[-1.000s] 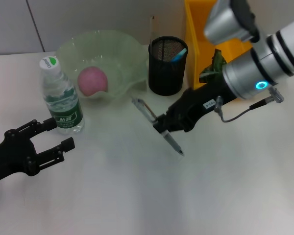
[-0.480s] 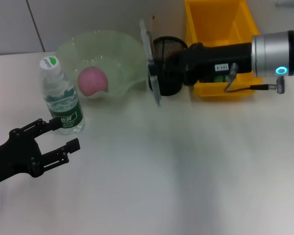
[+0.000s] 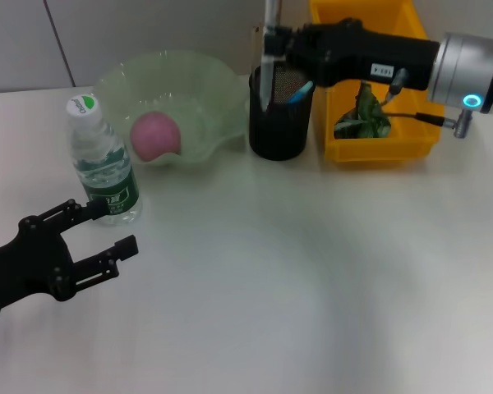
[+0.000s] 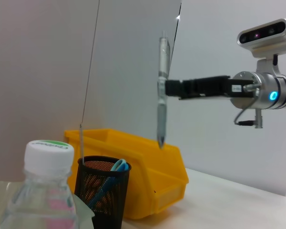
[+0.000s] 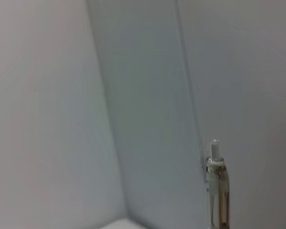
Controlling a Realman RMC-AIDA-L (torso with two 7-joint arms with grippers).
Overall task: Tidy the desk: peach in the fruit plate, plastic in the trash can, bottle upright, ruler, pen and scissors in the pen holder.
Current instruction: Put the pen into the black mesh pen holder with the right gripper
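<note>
My right gripper (image 3: 273,45) is shut on the pen (image 3: 264,82), holding it upright with its tip just over the black mesh pen holder (image 3: 278,123). The left wrist view shows the pen (image 4: 161,95) hanging above the pen holder (image 4: 104,191). The scissors (image 3: 301,91) and the thin ruler (image 3: 254,45) stand in the holder. The peach (image 3: 155,135) lies in the fruit plate (image 3: 115,82). The bottle (image 3: 103,164) stands upright. Green plastic (image 3: 361,113) lies in the yellow trash can (image 3: 378,144). My left gripper (image 3: 101,230) rests open near the bottle, held above the desk (image 3: 296,271).
The trash can stands right beside the pen holder, and the fruit plate touches the holder's other side. A pale wall rises close behind all three.
My right arm swung the pen from a slant over the desk up to vertical above the pen holder. The left arm barely shifted.
</note>
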